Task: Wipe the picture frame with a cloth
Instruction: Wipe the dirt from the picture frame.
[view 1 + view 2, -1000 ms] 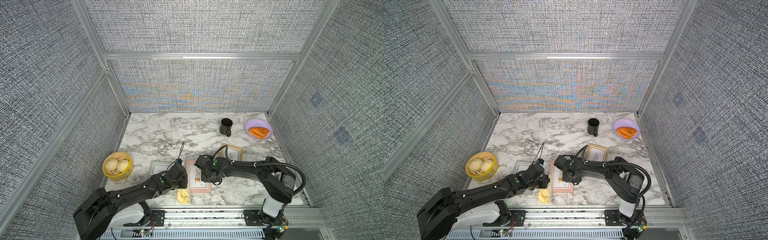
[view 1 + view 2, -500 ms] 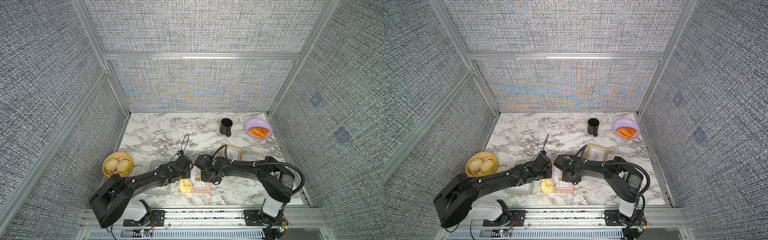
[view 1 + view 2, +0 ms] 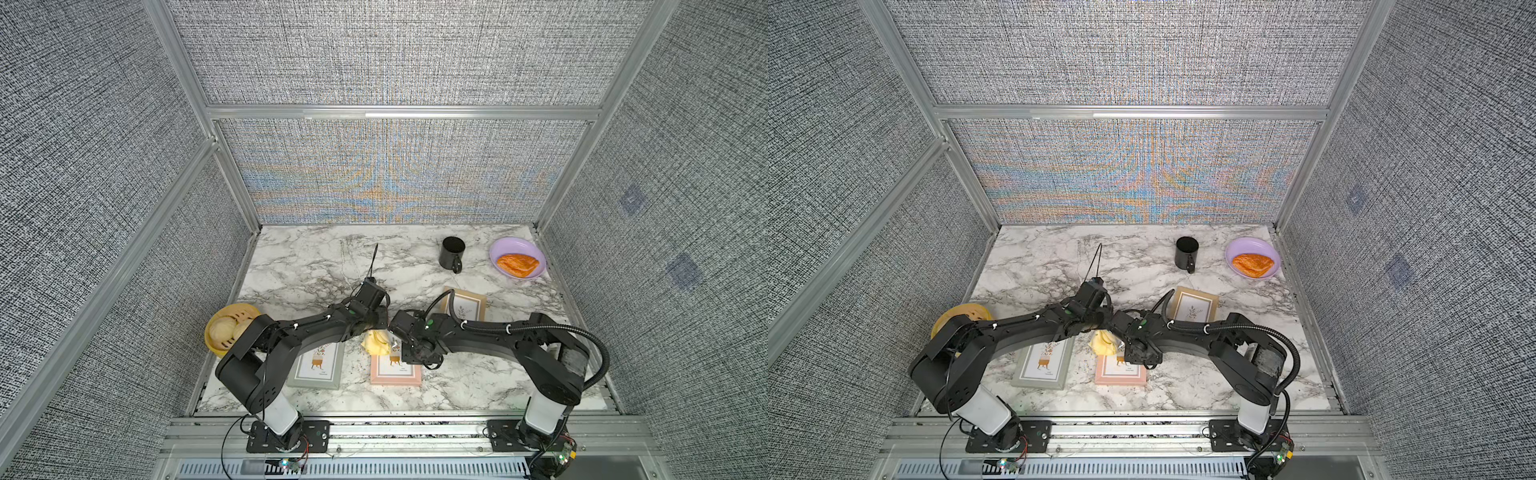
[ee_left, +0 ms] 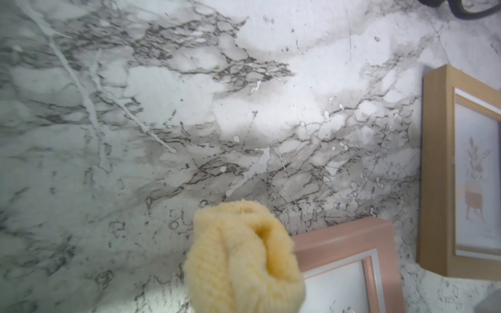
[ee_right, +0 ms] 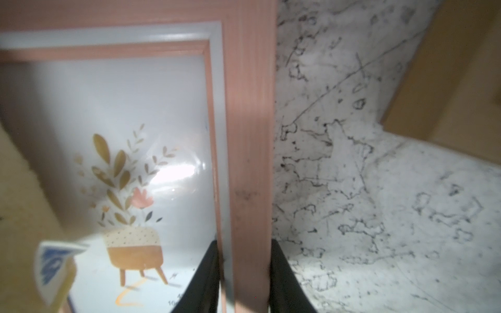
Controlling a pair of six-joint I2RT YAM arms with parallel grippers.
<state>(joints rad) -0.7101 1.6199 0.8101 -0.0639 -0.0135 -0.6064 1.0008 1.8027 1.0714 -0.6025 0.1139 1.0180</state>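
Note:
The pink picture frame [image 3: 395,372] [image 3: 1120,372] lies flat near the table's front. My right gripper [image 5: 245,260] [image 3: 409,353] is part open around its right side rail [image 5: 249,162], one black finger [image 5: 208,273] on the glass side and one outside. The pale-yellow cloth [image 3: 376,343] [image 3: 1104,345] is bunched on the frame's far left corner. My left gripper [image 3: 374,330] is shut on it from above. In the left wrist view the cloth [image 4: 244,257] hides the fingers. Its tag [image 5: 54,260] shows in the right wrist view.
A grey frame [image 3: 318,365] lies left of the pink one, under my left arm. A wooden frame [image 3: 465,305] lies behind my right arm. A black mug [image 3: 452,253] and a purple plate with a pastry [image 3: 517,257] stand at the back right. A bamboo steamer [image 3: 226,328] sits at the left.
My left gripper has carried the cloth from the pink frame's front left corner along its left side to its far corner. The right gripper has kept its place.

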